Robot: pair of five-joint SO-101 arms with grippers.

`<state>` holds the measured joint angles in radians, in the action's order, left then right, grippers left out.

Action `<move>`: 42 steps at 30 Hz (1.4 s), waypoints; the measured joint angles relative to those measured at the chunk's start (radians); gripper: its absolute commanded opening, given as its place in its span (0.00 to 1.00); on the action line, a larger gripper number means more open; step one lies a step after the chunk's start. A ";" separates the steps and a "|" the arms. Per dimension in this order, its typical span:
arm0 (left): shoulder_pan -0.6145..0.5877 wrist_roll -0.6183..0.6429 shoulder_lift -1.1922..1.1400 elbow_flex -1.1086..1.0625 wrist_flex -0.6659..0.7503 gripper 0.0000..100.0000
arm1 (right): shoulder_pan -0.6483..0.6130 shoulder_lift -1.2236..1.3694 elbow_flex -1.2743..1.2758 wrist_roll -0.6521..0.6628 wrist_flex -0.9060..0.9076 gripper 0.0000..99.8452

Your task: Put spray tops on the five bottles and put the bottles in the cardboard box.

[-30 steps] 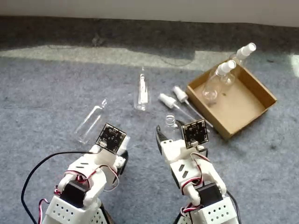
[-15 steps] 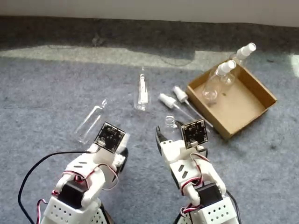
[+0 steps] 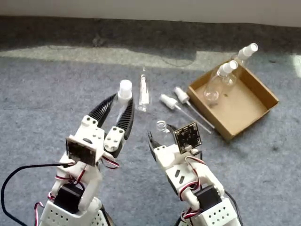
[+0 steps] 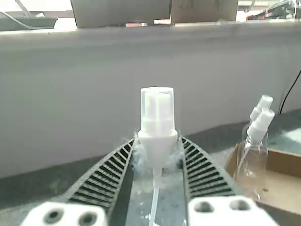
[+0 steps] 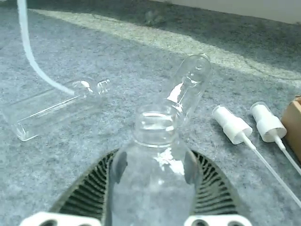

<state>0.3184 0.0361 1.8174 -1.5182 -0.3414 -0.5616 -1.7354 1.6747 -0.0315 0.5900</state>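
Clamps a spray top (image 4: pixel 157 117) upright in the left tool (image 3: pixel 121 101), dip tube (image 5: pixel 29 52) dangling beneath it, grips an open bottle (image 5: pixel 153 188) in the right tool (image 3: pixel 160 139), neck ahead of the fingers, and risks the limp tube missing that narrow neck if the tools meet off-line.

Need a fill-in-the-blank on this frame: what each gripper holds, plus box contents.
The left gripper is shut on a white ____. The right gripper is shut on an uncapped ____. The cardboard box holds ____ capped bottles.
Missing: spray top; bottle; two.
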 measured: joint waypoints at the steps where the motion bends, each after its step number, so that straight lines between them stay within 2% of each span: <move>1: 0.000 0.000 0.000 0.000 0.051 0.01 | 0.000 0.000 0.000 0.000 0.000 0.07; 6: -0.002 0.000 0.000 0.011 0.196 0.01 | 0.000 0.000 0.000 0.000 -0.029 0.07; 10: -0.002 0.017 0.000 0.049 0.210 0.01 | 0.000 0.000 0.000 0.000 -0.048 0.07; 14: -0.037 0.126 0.000 0.124 0.210 0.01 | 0.000 0.000 0.000 0.000 -0.094 0.07; 17: -0.094 0.215 -0.015 0.204 0.152 0.01 | 0.000 0.000 0.000 0.000 -0.153 0.07; 21: -0.118 0.249 -0.138 0.345 0.012 0.01 | 0.000 0.000 0.000 0.000 -0.229 0.07; 27: -0.120 0.259 -0.394 0.565 -0.014 0.01 | 0.000 0.000 0.000 0.000 -0.242 0.07; 32: -0.037 0.259 -0.585 0.698 -0.014 0.01 | 0.000 0.000 0.000 0.000 -0.175 0.07; 38: 0.129 0.259 -0.647 0.733 -0.014 0.01 | 0.000 0.000 0.000 0.000 -0.110 0.07; 42: 0.181 0.341 -0.655 0.733 -0.014 0.01 | 0.000 0.000 0.000 0.000 -0.104 0.07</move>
<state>0.4994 0.3767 1.1623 -0.7848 -0.3552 -0.5616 -1.7354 1.6747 -0.0315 0.4856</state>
